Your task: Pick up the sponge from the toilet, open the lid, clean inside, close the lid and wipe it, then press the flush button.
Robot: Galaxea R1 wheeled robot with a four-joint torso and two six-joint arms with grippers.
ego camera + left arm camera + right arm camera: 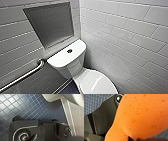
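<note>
The white toilet (75, 67) stands in the corner of the tiled walls. Its oval lid (98, 82) lies down over the bowl. The small dark flush button (69, 51) sits in the middle of the flat tank top (62, 57). The orange-red sponge (142, 115) looms very large and close in the right wrist view, with my right gripper (137, 139) shut on it at its lower edge. In the left wrist view a rounded white part of the toilet (52, 97) hangs over the dark blue floor tiles (25, 109); nothing is held by the open left gripper.
A metal grab bar (22, 76) runs along the left wall beside the tank. A grey framed panel (51, 23) sits on the wall above the tank. White tiled walls close in on the toilet, with a pale baseboard (70, 119) at the floor.
</note>
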